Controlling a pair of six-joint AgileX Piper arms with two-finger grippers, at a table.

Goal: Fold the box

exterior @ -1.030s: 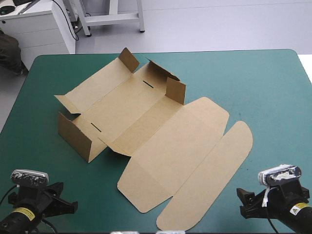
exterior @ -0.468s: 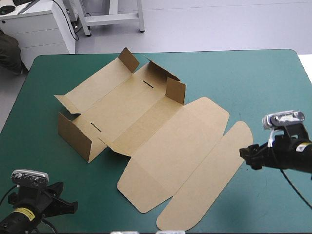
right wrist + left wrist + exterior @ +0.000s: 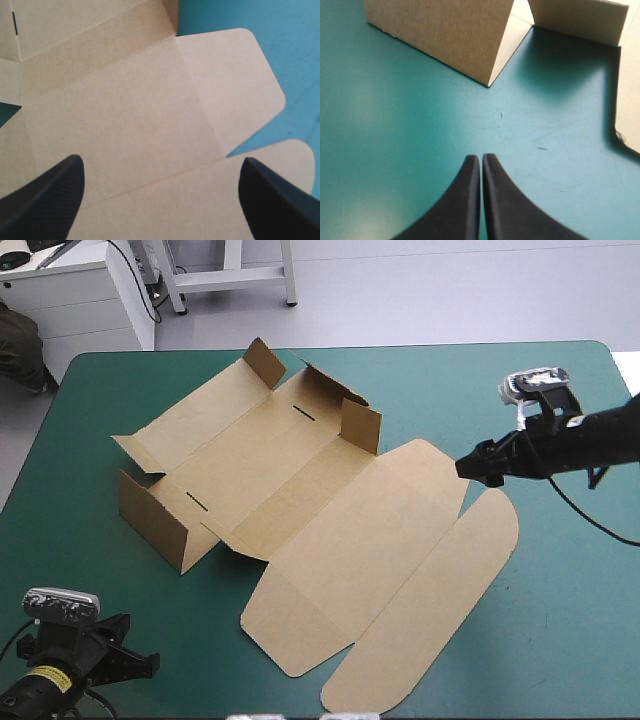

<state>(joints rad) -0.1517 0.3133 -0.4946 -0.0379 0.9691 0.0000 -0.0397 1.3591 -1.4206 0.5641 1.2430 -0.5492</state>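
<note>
1. Right gripper (image 3: 466, 468) has swung from the near right corner up to the right edge of the box (image 3: 330, 530), fingers wide apart over the flat lid.
2. Left gripper (image 3: 481, 159) sits near left, fingers together, empty.
3. Box mid-table; folding probably starts at the lid.

Around my table: a pale, softly lit room.
I am working at a table (image 3: 540, 400) under a teal-green cover. Beyond its far edge a pale grey floor (image 3: 450, 290) is stretching away, evenly lit. A white cabinet (image 3: 90, 300) is standing off the far left corner, and beside it a white metal frame (image 3: 235, 278) is resting on the floor. Light is leaving a pale sheen (image 3: 365, 115) on the cover.
</note>
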